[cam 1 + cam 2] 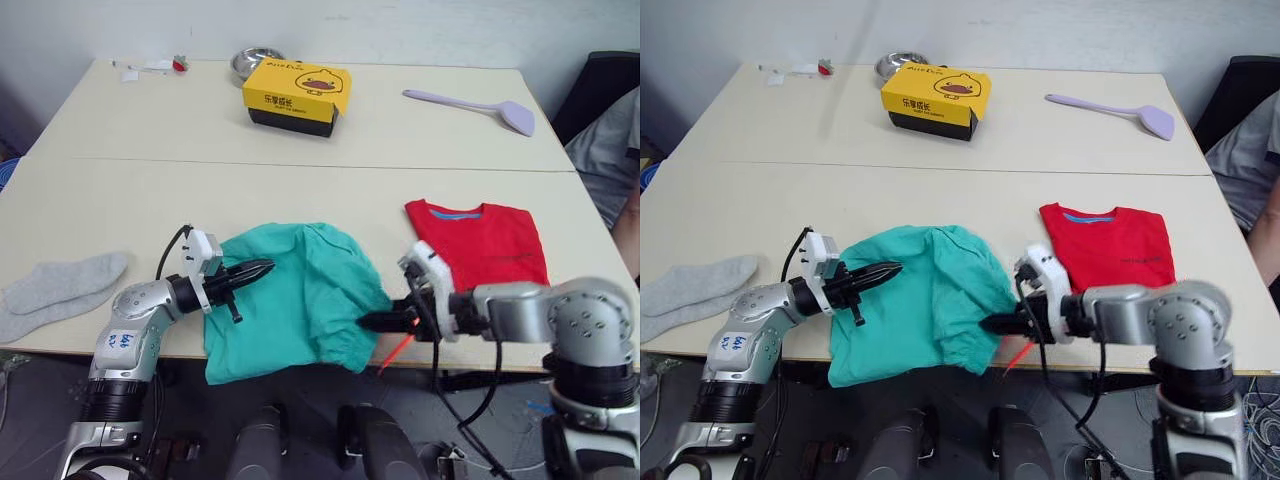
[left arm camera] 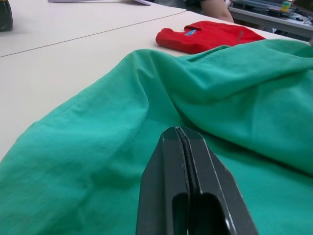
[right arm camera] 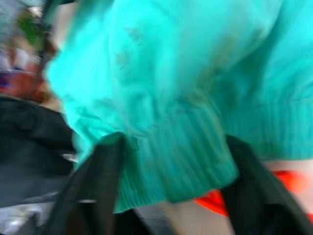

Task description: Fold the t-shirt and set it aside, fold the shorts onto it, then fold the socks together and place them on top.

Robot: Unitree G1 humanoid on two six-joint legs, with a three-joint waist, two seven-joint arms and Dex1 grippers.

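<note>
— While the shorts (image 1: 295, 300) lie crumpled at the front edge of the table (image 1: 120, 210), where are the grippers?

— Left gripper (image 1: 262, 268) is at the left side of the shorts, its tip just over the cloth. In the left wrist view the fingers (image 2: 188, 191) are pressed together with nothing between them. Right gripper (image 1: 368, 322) is at the shorts' right lower corner, by the waistband. In the right wrist view its two fingers (image 3: 95, 186) stand wide apart, one on each side of the gathered waistband; if they really touch the cloth, I cannot tell.

— And the drawstring?

— Thin orange drawstring (image 1: 395, 352) hangs down past the table edge, under the right gripper.

— T-shirt?

— T-shirt (image 1: 480, 245) lies folded flat, to the right of the shorts, neck side away from the robot, blue neckband visible. It is apart from the shorts.

— Socks?

— Socks (image 1: 60, 290) are at the far left near the table edge, one partly on the other, well apart from the shorts.

— Other things on the table?

— At the back: a yellow box (image 1: 297, 95), a metal bowl (image 1: 256, 62) behind it, and a lilac spatula (image 1: 475, 106) on the right.
</note>
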